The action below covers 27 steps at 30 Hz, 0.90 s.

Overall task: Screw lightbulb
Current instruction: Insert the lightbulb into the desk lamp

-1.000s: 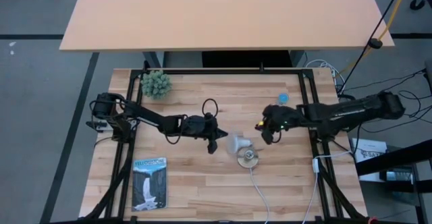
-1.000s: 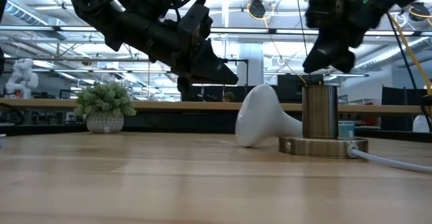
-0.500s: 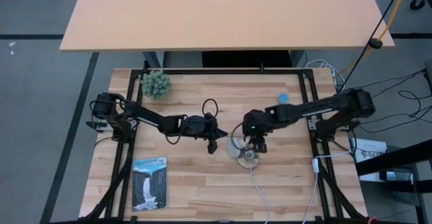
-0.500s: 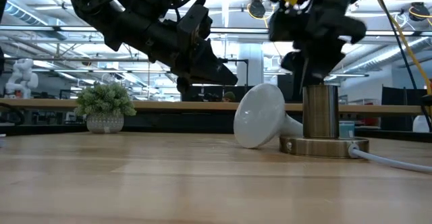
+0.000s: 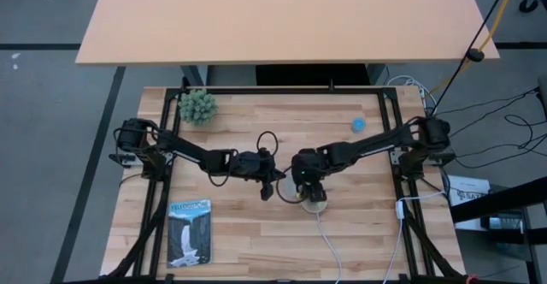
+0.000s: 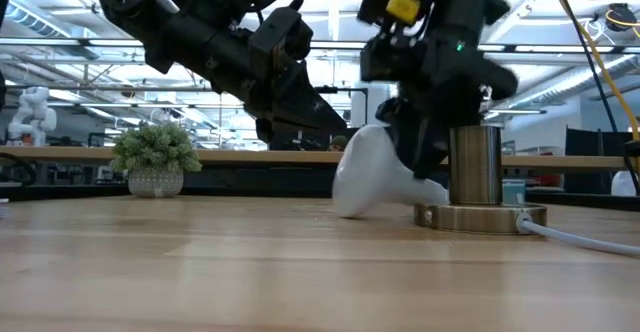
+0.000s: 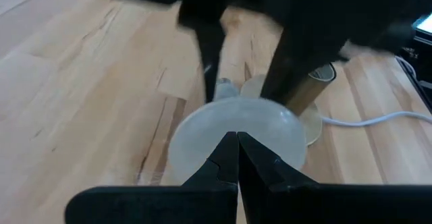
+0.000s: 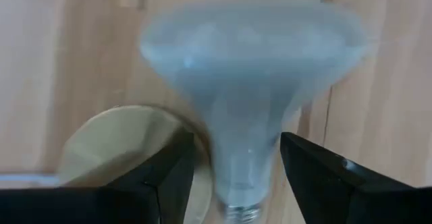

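lightbulb (image 6: 365, 177) lying on table (image 5: 248, 233) beside socket (image 6: 478, 187) (neck between right tool (image 8: 233, 166) fingers)

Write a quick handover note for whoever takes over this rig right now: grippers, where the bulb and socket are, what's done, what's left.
Right gripper: open, fingers straddling the neck of the lightbulb, not yet closed.
Left gripper: shut, empty, hovering just by the bulb's dome.
Lightbulb: lying on its side on the table, screw base toward the socket.
Socket: upright, empty, cord trailing to the table's near edge.
Done: right arm is positioned for the grasp.
Left: grip, lift, align the base over the socket, screw in.
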Available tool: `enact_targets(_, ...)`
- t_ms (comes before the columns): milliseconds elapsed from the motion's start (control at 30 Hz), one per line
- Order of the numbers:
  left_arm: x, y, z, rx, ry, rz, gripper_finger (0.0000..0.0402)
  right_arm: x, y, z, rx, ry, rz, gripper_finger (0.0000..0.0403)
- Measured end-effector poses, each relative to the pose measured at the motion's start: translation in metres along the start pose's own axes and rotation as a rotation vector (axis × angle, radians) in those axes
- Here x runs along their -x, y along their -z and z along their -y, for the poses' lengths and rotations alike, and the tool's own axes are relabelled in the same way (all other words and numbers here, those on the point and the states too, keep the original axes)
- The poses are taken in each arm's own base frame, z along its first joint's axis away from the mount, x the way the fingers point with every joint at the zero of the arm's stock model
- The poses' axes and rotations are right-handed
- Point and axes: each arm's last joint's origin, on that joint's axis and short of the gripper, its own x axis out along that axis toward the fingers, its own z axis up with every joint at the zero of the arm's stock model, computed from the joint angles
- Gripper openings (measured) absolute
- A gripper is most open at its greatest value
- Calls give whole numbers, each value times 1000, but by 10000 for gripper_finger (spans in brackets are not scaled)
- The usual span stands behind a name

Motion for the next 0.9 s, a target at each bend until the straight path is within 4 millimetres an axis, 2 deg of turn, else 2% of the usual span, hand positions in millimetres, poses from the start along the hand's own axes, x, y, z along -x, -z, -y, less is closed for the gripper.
enact_targets(167, 0, 1, 3, -5, 9, -3, 0, -18, -5, 8, -25, 0, 41, 219)
enact_targets(333, 1, 1, 3, -6, 7, -6, 0, -24, -10, 15, -120, -7, 92, 210)
enact_targets(500, 1, 0, 2, -10, 0, 8, 0, -17, -8, 23, -131, 20, 98, 159)
enact_targets(733, 9, -13, 17, -131, 35, 113, 0, -3, -4, 29, -157, 111, 65, 143)
enact_targets(900, 9, -11, 18, -142, 25, 109, 0, 19, -10, 27, -149, 100, 164, 132)
